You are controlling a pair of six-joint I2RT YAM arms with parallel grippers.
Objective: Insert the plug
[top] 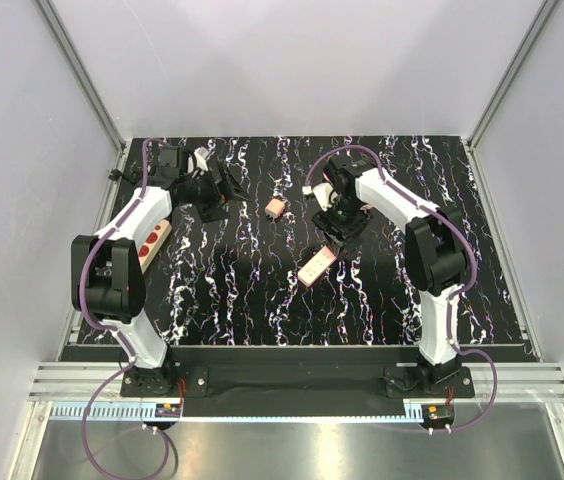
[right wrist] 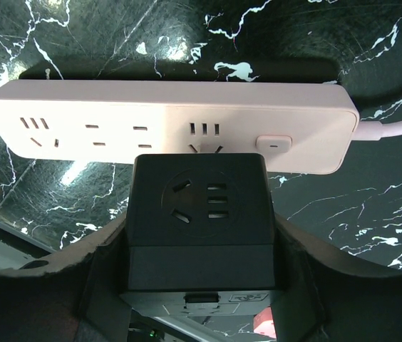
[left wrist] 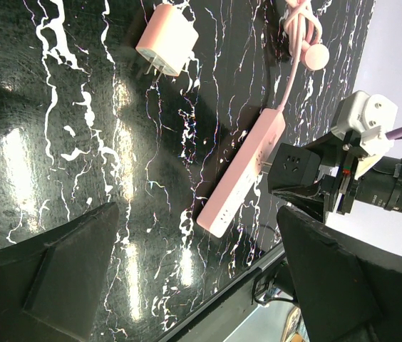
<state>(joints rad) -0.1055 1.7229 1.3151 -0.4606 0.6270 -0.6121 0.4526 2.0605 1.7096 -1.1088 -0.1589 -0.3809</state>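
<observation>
Hovering: right gripper [right wrist: 199, 239], partly closed, is clamping black adapter [right wrist: 199, 196] over pink strip [right wrist: 80, 128] | left gripper [top: 224, 192] is gaping empty, plug [top: 276, 208] lying at its 3 o'clock | risk: wrong piece in hand, likely shoving the strip.

1. I see a black worktop [top: 262, 300] veined in white, with pale walls [top: 292, 60] around it.
2. A long pink power strip [top: 316, 266] lies flat near the middle, at a slant, sockets facing up.
3. Its pink cord [left wrist: 301, 21] leaves one end and bunches into a coil farther back.
4. A beige strip [top: 153, 240] with red sockets lies along the worktop's left edge.
5. A black adapter cube [right wrist: 199, 214] sits close over the pink strip near its button end; I can't tell whether they touch.
</observation>
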